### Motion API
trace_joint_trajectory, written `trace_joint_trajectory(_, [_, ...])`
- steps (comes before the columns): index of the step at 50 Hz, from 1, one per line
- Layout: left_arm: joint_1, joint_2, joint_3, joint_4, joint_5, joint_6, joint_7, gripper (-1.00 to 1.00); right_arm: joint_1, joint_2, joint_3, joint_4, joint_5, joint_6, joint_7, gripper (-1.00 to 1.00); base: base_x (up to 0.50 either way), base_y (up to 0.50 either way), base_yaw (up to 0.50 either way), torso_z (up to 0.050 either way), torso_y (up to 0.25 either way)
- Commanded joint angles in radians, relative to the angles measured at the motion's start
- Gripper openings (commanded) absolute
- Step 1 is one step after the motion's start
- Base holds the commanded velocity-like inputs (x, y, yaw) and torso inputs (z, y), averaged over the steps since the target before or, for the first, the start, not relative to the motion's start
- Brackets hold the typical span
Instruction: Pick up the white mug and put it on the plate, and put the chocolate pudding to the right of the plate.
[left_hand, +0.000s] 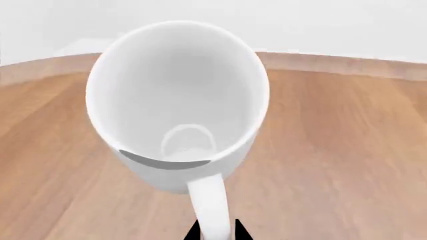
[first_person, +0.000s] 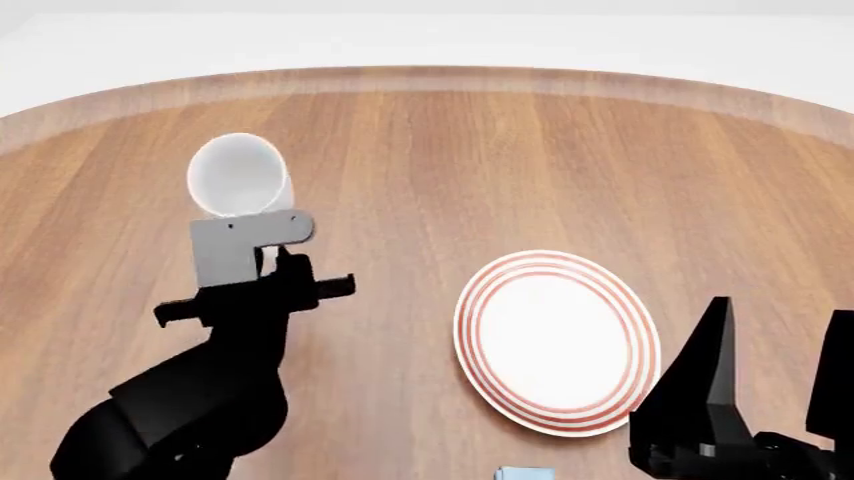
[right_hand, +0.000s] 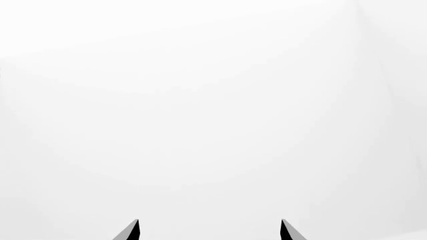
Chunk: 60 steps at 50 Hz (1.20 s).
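so the left gripper (left_hand: 215, 234) is clamped on the loop handle of the plain glossy white ceramic mug (left_hand: 179, 100), which looks lifted off the round wooden table (first_person: 534, 160), up and left of the round white plate with red rings (first_person: 557, 340). seems like the carry step. next it probably needs to swing right over the plate and lower upright. right gripper (first_person: 774, 370) sits just right of the plate, jaws apart. a light blue box corner (first_person: 523, 473) below the plate, likely the pudding.

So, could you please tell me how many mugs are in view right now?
1: the white mug, held by its handle in the left gripper, left of the plate. Others could be out of frame.
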Motion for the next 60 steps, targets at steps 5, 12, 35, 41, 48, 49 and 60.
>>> trace_joint_trajectory(5, [-0.109, -0.151, 0.145, 0.277, -0.105, -0.182, 0.268, -1.0, -0.001, -0.011, 0.016, -0.03, -0.028, 0.016, -0.015, 1.0, 0.0, 0.0, 0.0, 0.0, 0.0])
trace_joint_trajectory(12, [-0.185, -0.165, 0.157, 0.275, -0.202, -0.23, 0.376, -1.0, 0.002, -0.008, 0.013, -0.037, -0.029, 0.022, -0.011, 1.0, 0.0, 0.0, 0.0, 0.0, 0.0])
trace_joint_trajectory(35, [-0.441, -0.06, 0.248, 0.043, -0.334, -0.424, 0.48, -1.0, 0.002, -0.003, 0.0, -0.027, -0.036, 0.013, -0.01, 1.0, 0.0, 0.0, 0.0, 0.0, 0.0])
trace_joint_trajectory(41, [-0.465, -0.021, 0.283, 0.032, -0.367, -0.446, 0.53, -1.0, 0.0, -0.001, -0.003, -0.032, -0.034, 0.012, -0.009, 1.0, 0.0, 0.0, 0.0, 0.0, 0.0])
trace_joint_trajectory(48, [-0.472, 0.013, 0.304, 0.011, -0.374, -0.444, 0.551, -1.0, 0.0, 0.002, -0.005, -0.034, -0.033, 0.011, -0.007, 1.0, 0.0, 0.0, 0.0, 0.0, 0.0])
trace_joint_trajectory(49, [-0.472, 0.015, 0.305, 0.006, -0.374, -0.442, 0.554, -1.0, 0.0, 0.002, -0.005, -0.035, -0.033, 0.012, -0.007, 1.0, 0.0, 0.0, 0.0, 0.0, 0.0])
trace_joint_trajectory(60, [-0.459, 0.067, 0.321, -0.068, -0.339, -0.384, 0.584, -1.0, -0.002, 0.006, -0.006, -0.03, -0.031, 0.006, -0.005, 1.0, 0.0, 0.0, 0.0, 0.0, 0.001])
